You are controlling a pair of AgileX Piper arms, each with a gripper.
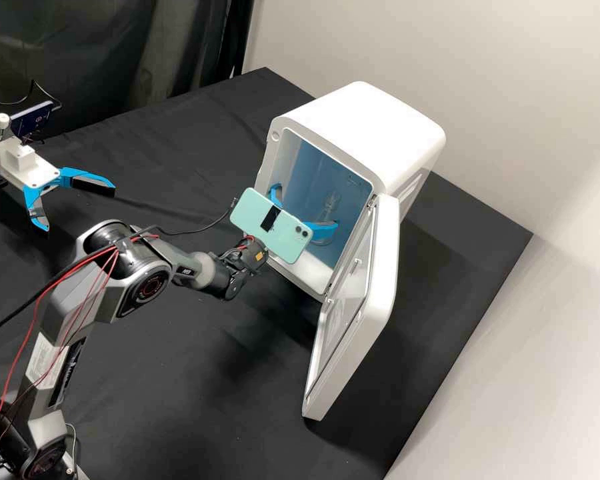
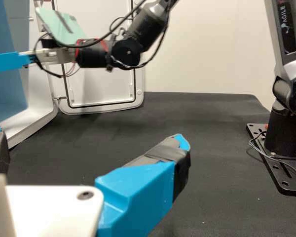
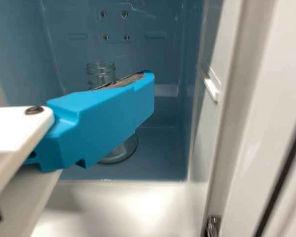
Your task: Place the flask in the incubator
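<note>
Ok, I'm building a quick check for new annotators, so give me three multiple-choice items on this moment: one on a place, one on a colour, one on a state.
1. Where is the glass flask relative to the incubator?
A. on top of it
B. inside it, upright on its floor
C. outside, behind it

2. What colour are the incubator's inner walls?
A. white
B. black
C. blue

3. How is the incubator door?
A. swung open
B. fully shut
C. taken off and lying flat

Answers:
1 B: the right wrist view shows it standing on the chamber floor.
2 C: the walls and floor inside are blue.
3 A: in the high view the door hangs wide open on its hinge.
</note>
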